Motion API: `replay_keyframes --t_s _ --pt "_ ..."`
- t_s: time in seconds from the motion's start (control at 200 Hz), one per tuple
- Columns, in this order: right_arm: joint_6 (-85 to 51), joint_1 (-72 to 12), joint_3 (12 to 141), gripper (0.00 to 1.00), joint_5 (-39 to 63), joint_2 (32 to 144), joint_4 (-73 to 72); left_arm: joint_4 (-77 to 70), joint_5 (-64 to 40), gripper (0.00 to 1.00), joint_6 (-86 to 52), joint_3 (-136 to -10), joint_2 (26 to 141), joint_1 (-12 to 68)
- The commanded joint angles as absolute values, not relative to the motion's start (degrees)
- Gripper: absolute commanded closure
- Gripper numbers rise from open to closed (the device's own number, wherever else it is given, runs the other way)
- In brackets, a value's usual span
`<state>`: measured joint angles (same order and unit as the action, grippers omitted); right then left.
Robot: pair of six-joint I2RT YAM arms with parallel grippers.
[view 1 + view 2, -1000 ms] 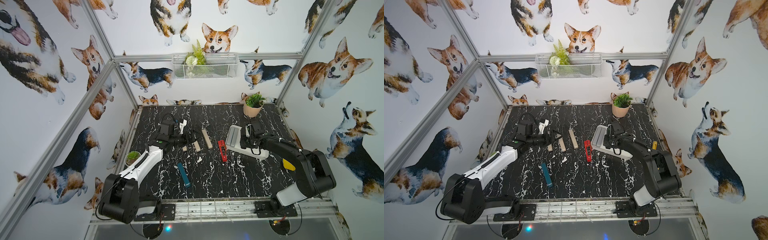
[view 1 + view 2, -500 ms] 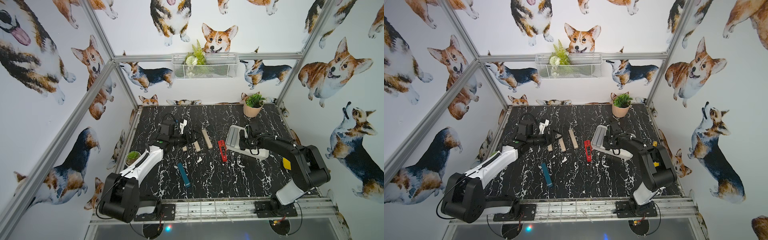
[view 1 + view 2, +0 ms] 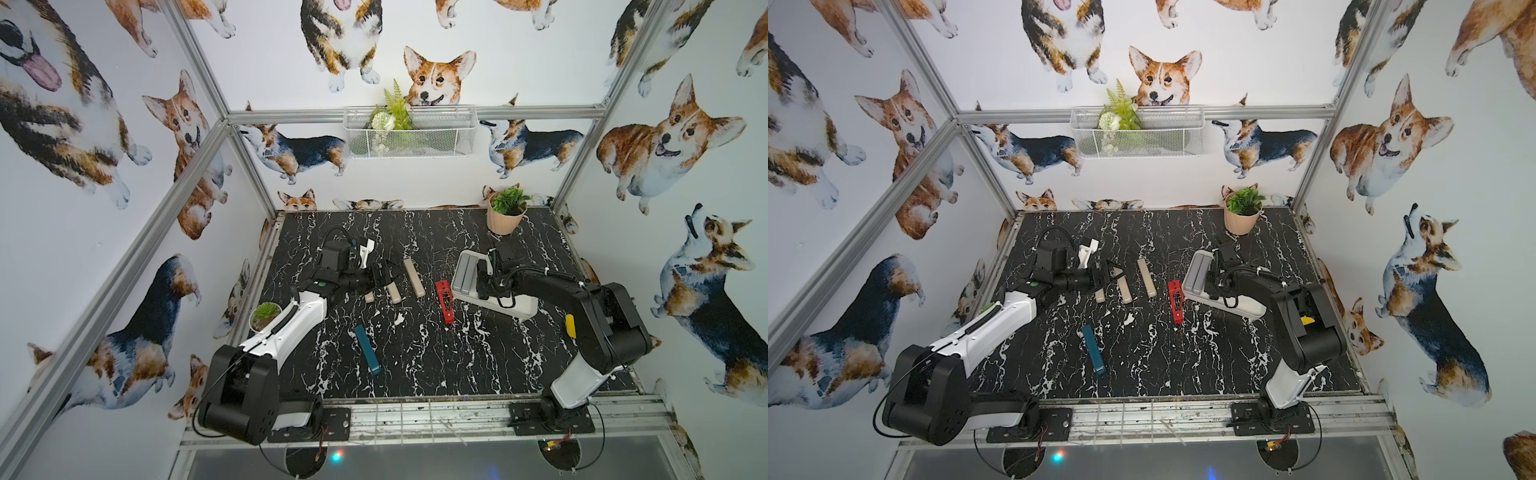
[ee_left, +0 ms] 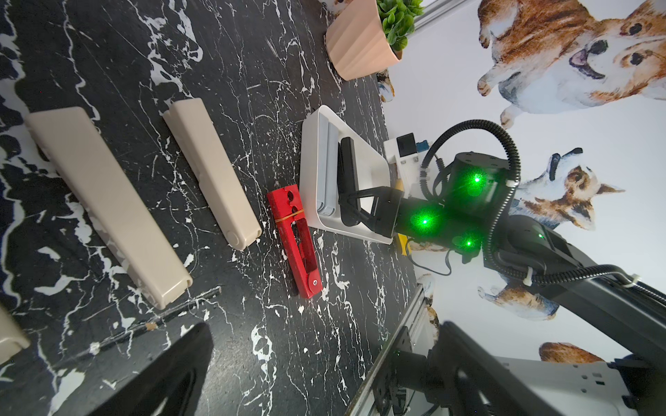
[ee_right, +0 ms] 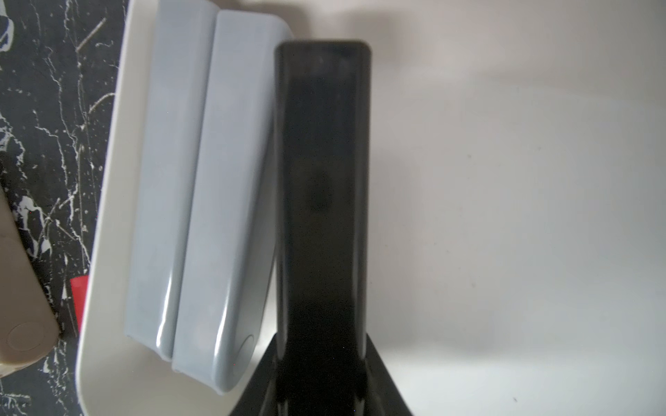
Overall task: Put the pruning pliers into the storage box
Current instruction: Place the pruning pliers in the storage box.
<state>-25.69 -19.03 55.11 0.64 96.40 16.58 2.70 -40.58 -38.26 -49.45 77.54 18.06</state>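
Left wrist view. Storage box (image 4: 367, 162), white, on bench (image 4: 234, 72): two grey pruning pliers (image 4: 329, 162) inside along its wall; black pliers (image 4: 347, 158) beside them, clenched in right jaws. Red pliers (image 4: 295, 237) just outside box; three beige pliers (image 3: 413, 277) and teal pliers (image 3: 368, 351) farther off. Left jaws: cannot tell.

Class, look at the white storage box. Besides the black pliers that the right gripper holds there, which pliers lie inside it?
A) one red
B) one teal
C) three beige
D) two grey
D: two grey pliers lie side by side along the wall of the storage box, right next to the black pliers.
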Motion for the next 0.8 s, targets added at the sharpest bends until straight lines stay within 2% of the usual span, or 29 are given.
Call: replay_keyframes --t_s 0.0,0.796 --pt "-25.36 -19.00 55.62 1.00 0.85 96.86 15.08 1.25 -41.07 0.00 -38.34 -49.39 77.78 18.08" --pt "-25.48 -18.98 57.09 0.99 1.20 98.99 15.46 0.63 -41.42 0.00 -38.58 -46.97 77.09 18.03"
